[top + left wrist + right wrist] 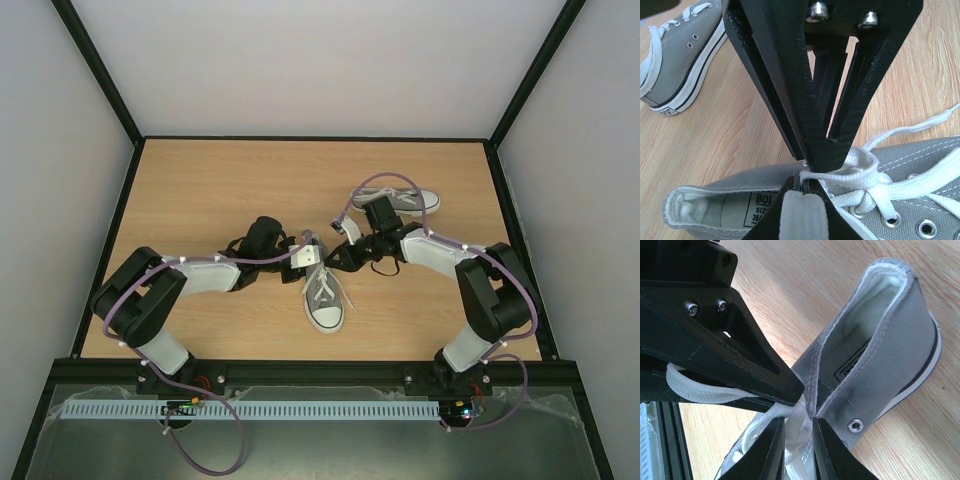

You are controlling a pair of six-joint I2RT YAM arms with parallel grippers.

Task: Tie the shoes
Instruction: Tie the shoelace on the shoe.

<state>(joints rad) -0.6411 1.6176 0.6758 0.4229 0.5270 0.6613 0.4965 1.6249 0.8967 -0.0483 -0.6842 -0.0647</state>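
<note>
Bench (740, 130): wood-grain top, smooth, slight sheen. Sneakers (323, 298): grey canvas, matt, woven texture; soles (696, 75) white rubber, smooth. Eyelets (927, 227) shiny metal. Lace (865, 162) flat white woven cloth, soft-looking. My jaws: black plastic, matt w/ fine layered ribbing; screws (816, 11) bright metal.

Lab rig: black-framed, white-walled enclosure (320, 60)
</note>
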